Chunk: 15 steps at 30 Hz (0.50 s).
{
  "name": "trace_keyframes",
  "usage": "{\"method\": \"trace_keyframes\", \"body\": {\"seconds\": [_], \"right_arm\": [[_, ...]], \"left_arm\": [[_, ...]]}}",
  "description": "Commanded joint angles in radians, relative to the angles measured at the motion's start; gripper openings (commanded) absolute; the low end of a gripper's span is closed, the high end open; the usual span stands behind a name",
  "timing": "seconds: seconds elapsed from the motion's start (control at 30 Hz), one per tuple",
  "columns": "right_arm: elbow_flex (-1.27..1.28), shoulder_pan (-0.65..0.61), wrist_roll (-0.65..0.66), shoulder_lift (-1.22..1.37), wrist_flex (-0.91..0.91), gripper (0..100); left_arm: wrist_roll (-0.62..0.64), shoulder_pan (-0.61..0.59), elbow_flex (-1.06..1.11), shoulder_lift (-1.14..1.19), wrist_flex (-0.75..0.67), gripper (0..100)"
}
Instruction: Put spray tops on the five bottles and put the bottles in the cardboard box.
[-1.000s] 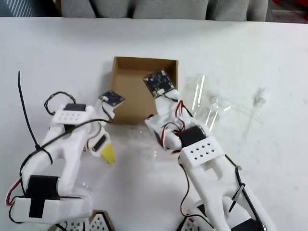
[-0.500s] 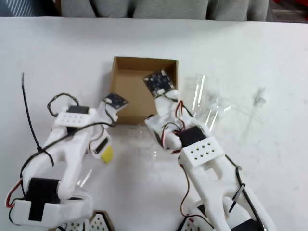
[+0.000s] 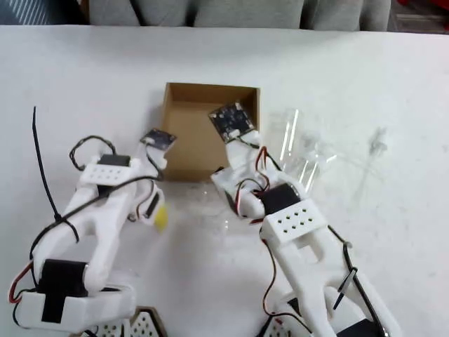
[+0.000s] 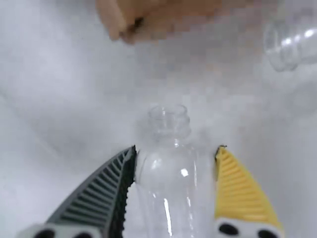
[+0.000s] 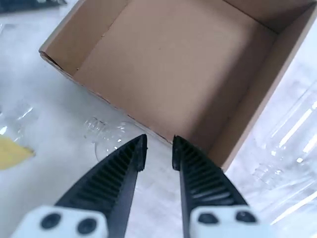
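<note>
Between the fingers of your left claw (image 4: 176, 151) sits a clear plastic bottle (image 4: 171, 188), neck pointing away from the wrist and bare of any top. The grey ribbed finger (image 4: 111, 191) and the yellow finger (image 4: 240, 191) lie against its two flanks just below the shoulder, so I judge the claw clenched on it. Hold it there, high on the body, with the threaded neck (image 4: 169, 119) free all round for a spray top. Thin plastic like this will likely buckle, so squeeze only enough to stop it turning, and keep it steady while the top goes on.

A little farther out, your right claw (image 5: 157, 144) hovers with nothing in it and only a narrow gap between its black fingers. You would have to widen that gap before it could take anything. Under it a second clear bottle (image 5: 106, 134) lies on its side on the white counter (image 3: 105, 70), just beside the near wall of the brown cardboard box (image 5: 173, 64).

The box has no bottles in it, so by my reading the task is at its start. Beyond its right side wall, more clear bottles (image 3: 302, 151) lie close together on the counter.
</note>
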Motion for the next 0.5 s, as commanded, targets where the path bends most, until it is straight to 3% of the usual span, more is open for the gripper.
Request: {"method": "trace_keyframes", "body": {"seconds": [0.0,0.37,0.47], "right_arm": [[-0.02,-0.002,0.012,-0.005,-0.018,6.6],[-0.02,-0.002,0.012,-0.005,-0.018,6.6],[-0.02,-0.002,0.012,-0.005,-0.018,6.6]], "left_arm": [[0.115,0.007,0.009,-0.038,-0.16,17],[0.12,-0.004,0.014,-0.038,-0.186,17],[0.12,-0.015,0.015,-0.038,-0.186,22]]}}
